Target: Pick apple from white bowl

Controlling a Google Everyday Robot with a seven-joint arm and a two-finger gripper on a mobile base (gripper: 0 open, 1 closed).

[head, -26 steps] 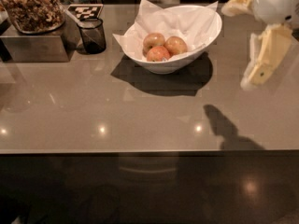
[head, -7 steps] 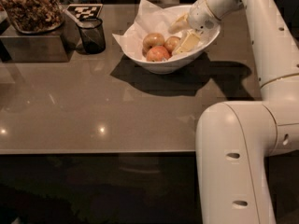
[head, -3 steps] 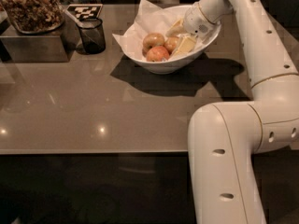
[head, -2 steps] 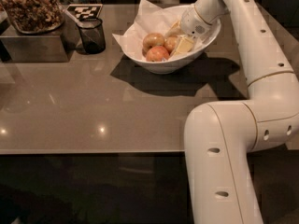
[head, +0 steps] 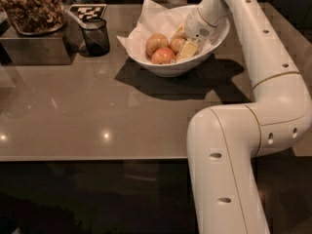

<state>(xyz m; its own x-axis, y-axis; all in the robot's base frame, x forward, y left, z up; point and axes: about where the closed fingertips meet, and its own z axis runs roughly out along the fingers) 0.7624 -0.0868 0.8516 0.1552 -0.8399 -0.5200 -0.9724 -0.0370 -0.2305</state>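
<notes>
On counter (head: pixel 97 111), white bowl (head: pixel 168 71) — apple (head: pixel 175 43) seemingly touching pincer (head: pixel 184 41).

The arm (head: pixel 229 169) is glossy white plastic, built of thick rounded tubes that bulge at the joints, with thin tan seam lines ringing the segments and small dark oval recesses dotted along the shells. Toward the wrist it narrows to a slimmer white cuff edged by a thin tan seam. The gripper (head: pixel 181 42), down inside the white bowl (head: pixel 168 70), is a duller cream-yellow than the rest
</notes>
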